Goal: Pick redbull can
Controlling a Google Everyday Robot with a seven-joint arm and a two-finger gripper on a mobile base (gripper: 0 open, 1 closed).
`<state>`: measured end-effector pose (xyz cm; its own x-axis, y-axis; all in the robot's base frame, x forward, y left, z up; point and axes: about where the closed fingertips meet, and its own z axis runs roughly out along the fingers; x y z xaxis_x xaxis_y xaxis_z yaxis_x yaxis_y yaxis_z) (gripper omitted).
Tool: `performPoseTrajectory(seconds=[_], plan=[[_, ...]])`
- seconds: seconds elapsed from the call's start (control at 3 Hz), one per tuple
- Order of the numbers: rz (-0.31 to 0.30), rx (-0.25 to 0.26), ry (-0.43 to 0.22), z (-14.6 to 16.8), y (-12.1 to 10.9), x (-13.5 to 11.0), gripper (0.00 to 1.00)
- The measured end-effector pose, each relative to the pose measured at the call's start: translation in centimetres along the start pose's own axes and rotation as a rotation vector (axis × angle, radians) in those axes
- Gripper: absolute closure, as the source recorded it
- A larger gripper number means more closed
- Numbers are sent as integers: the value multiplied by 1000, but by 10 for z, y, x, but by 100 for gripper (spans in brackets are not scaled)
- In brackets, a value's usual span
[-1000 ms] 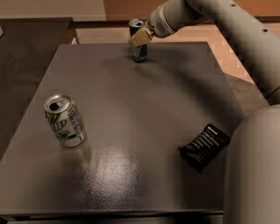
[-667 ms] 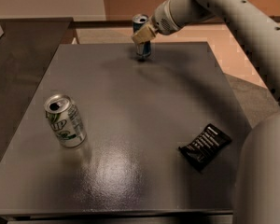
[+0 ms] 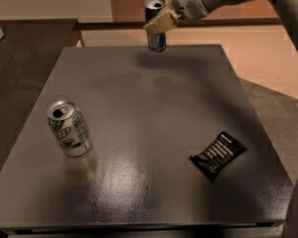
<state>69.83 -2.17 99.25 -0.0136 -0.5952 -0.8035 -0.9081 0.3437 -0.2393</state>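
The redbull can (image 3: pixel 156 40) is slim, blue and silver, with its silver top towards me. It hangs upright over the far edge of the dark grey table (image 3: pixel 154 108), its base well above the surface. My gripper (image 3: pixel 157 25) reaches in from the upper right and is shut on the can's middle. One beige finger (image 3: pixel 162 22) crosses the front of the can. The other finger is hidden behind it.
A wider white-and-green soda can (image 3: pixel 69 129) stands open on the table's left side. A black snack packet (image 3: pixel 218 154) lies flat at the front right. A second dark table (image 3: pixel 20 48) adjoins on the left. My arm fills the upper right corner.
The gripper has risen and moved slightly right with the redbull can in it. The can has come up off the table's far edge. The soda can and packet have not moved.
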Motion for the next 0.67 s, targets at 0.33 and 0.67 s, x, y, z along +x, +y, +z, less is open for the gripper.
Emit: performPoseTrajectory(seconds=[0.33, 0.67], plan=[[-65, -39, -14, -28, 19, -20, 100], [-118, -74, -30, -52, 34, -37, 100]])
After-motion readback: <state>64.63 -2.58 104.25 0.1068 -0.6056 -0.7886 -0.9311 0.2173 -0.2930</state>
